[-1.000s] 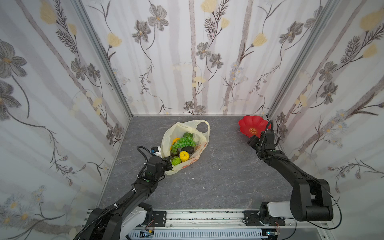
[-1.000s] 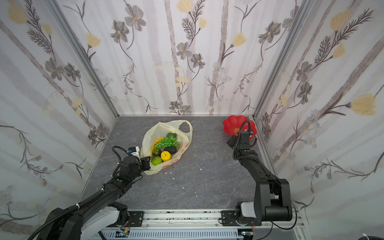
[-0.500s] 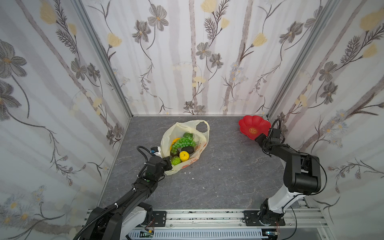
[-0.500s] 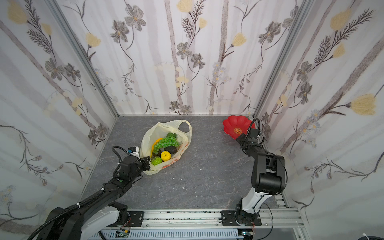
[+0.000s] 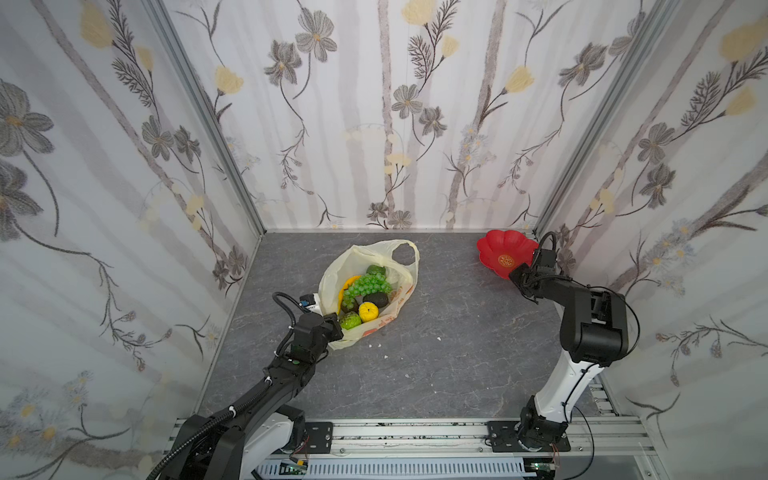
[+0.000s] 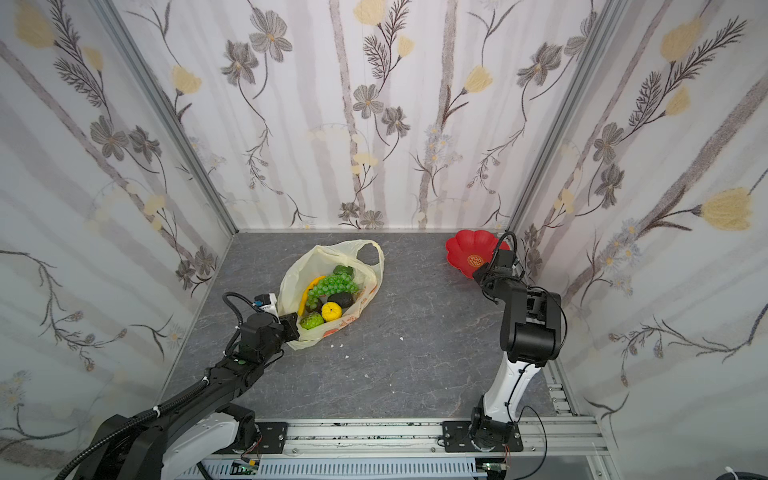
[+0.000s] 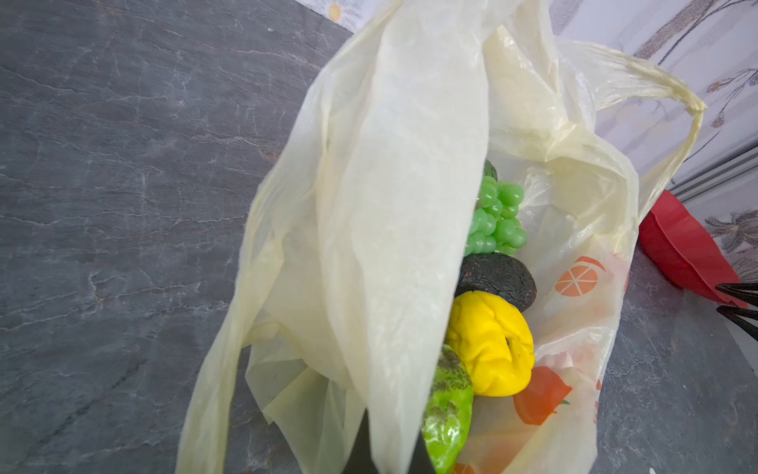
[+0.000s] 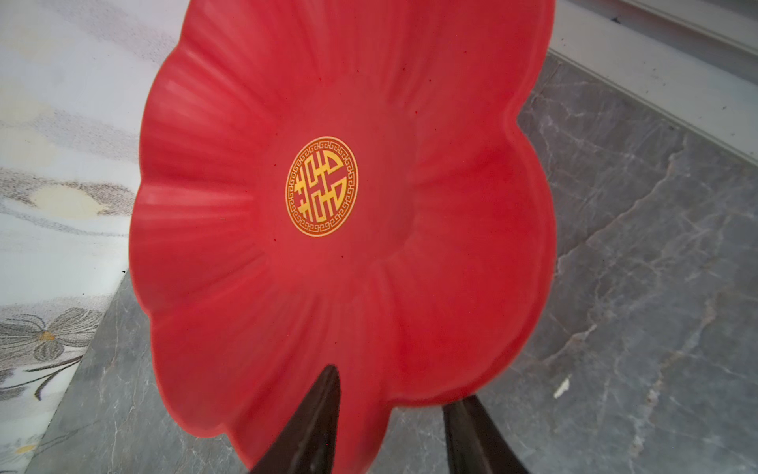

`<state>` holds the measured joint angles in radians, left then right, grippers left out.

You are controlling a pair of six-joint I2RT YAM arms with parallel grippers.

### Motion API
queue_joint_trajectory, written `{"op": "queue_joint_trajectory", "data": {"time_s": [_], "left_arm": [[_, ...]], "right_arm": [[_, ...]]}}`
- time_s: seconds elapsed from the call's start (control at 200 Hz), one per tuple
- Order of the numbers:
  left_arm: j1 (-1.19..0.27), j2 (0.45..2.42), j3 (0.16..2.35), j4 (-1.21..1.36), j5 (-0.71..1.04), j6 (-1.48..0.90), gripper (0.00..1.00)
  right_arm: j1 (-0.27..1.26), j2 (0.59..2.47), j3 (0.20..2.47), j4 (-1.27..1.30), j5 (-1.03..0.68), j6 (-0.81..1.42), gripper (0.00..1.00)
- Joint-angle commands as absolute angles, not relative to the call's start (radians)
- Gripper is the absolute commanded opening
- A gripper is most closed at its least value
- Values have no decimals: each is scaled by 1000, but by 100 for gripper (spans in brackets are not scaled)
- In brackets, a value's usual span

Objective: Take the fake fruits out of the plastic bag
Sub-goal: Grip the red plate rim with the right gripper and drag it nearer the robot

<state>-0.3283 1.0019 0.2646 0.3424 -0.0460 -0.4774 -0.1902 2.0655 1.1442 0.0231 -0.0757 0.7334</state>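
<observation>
**Fig.** My left gripper [image 5: 335, 326] stays clamped on the plastic bag [image 5: 365, 258] at the end nearest the front edge of the table [image 5: 436, 353]. The bag lies left of the table's middle and has not shifted in the last second. The fake fruits all still lie inside it: grape bunch [image 5: 368, 284], avocado [image 5: 376, 299], yellow piece [image 5: 368, 311], bumpy green ball [image 5: 350, 320] and banana [image 5: 346, 286].

The change is on my right. The arm has folded its elbow up. At the far right corner, my right gripper [image 8: 401, 385] has drawn its jaws in around the rim of the red plate [image 5: 496, 248] (one finger across the face, one behind; whether they bite yet I cannot tell).

Reading: no fruit is out. I appear to be fetching the plate first, probably as a landing place.
</observation>
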Motion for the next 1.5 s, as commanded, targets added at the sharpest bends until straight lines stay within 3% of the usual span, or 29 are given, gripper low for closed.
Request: {"op": "queue_joint_trajectory", "data": {"time_s": [0.0, 0.205, 0.55, 0.854, 1.494], "left_arm": [[-329, 993, 260, 373, -73, -475, 0], [-327, 980, 251, 370, -94, -472, 0], [-328, 973, 243, 367, -119, -478, 0], [-328, 944, 218, 374, -150, -501, 0], [-327, 924, 208, 371, -147, -497, 0]], "right_arm": [[-190, 2075, 1154, 25, -68, 757, 33], [-195, 2049, 1120, 31, -67, 765, 14], [-215, 1901, 954, 81, -148, 740, 2], [-178, 1614, 658, 30, -212, 679, 0], [68, 832, 395, -587, -137, 846, 0]]}}
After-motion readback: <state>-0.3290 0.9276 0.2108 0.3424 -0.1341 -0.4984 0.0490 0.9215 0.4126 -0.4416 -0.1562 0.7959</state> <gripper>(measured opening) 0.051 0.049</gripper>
